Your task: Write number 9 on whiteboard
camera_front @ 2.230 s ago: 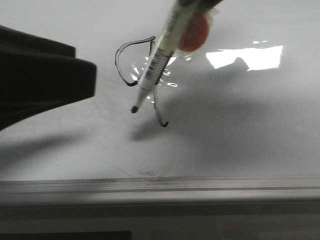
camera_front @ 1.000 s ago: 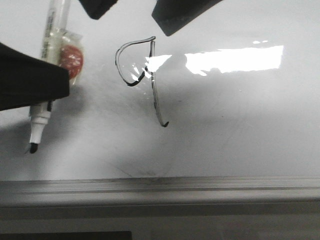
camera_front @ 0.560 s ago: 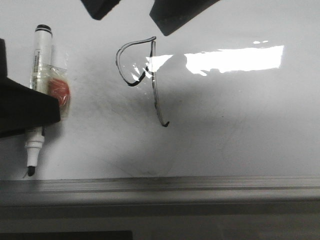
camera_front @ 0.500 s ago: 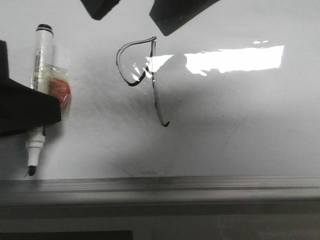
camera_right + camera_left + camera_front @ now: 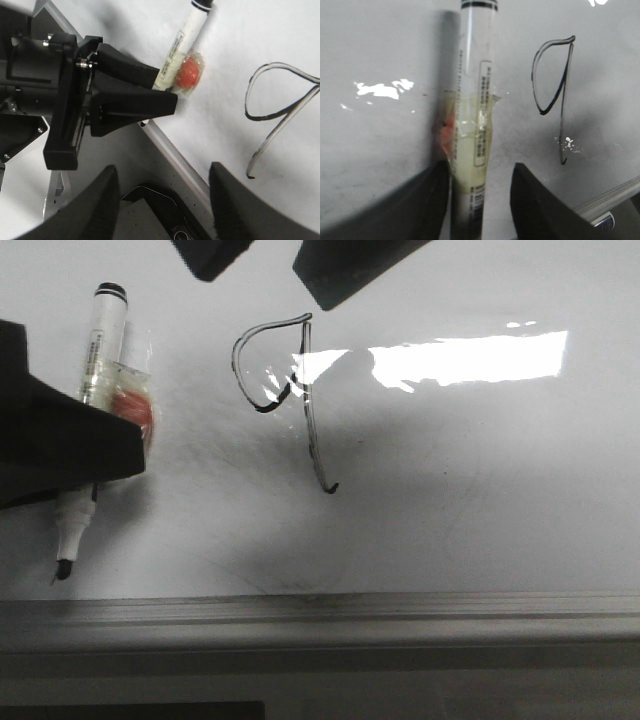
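Note:
The number 9 is a thin black line drawn mid-board on the whiteboard. It also shows in the left wrist view and in the right wrist view. A white marker with a red-orange lump taped to it lies on the board left of the 9, uncapped tip toward the ledge. My left gripper is open around its barrel, one finger touching it, a gap at the other. My right gripper is open and empty, above the board's far part.
A grey metal ledge runs along the board's near edge. A bright glare patch lies right of the 9. The left arm's black wrist body shows in the right wrist view, beside the board's edge.
The right gripper held the marker over the 9 earlier and has let go. The marker now lies at the left. In the last half second it and the left gripper shifted slightly right.

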Available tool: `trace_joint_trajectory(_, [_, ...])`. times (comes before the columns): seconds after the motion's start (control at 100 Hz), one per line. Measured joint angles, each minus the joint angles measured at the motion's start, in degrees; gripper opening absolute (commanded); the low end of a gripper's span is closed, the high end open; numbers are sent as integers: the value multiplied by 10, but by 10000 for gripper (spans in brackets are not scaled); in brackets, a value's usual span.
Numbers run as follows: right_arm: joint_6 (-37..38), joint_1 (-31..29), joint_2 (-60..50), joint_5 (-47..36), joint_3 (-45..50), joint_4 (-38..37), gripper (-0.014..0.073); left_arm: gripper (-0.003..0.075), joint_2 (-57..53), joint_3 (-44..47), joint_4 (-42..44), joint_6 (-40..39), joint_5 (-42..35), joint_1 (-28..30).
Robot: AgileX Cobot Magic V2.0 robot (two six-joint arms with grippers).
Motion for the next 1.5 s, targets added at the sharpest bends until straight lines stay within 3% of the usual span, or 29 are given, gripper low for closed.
trace_joint_trajectory(0.09, [0,0,-12,0,1,-3,162,398,-3,-1,3,0,2,-3])
trace_joint_trajectory(0.24, [0,0,-47,0,15,-27,-74,386,-33,0,-3,0,5,-3])
trace_joint_trajectory(0.31, [0,0,-75,-10,35,-38,-62,354,-63,0,-6,0,8,-3])
trace_joint_trajectory(0.41, [0,0,-130,-47,83,-54,-63,206,-121,3,2,1,15,-3])
trace_joint_trajectory(0.51, [0,0,-196,-109,146,-77,-63,-21,-175,14,32,1,25,-3])
trace_joint_trajectory(0.85, [0,0,-471,-349,429,-120,-63,-20,-294,107,151,1,48,-3])
trace_joint_trajectory(1.11, [0,0,-616,-360,546,-120,-63,-20,-300,134,154,1,53,-3])
trace_joint_trajectory(1.5, [0,0,-632,-360,600,-120,-63,-20,-300,137,156,1,52,-3])
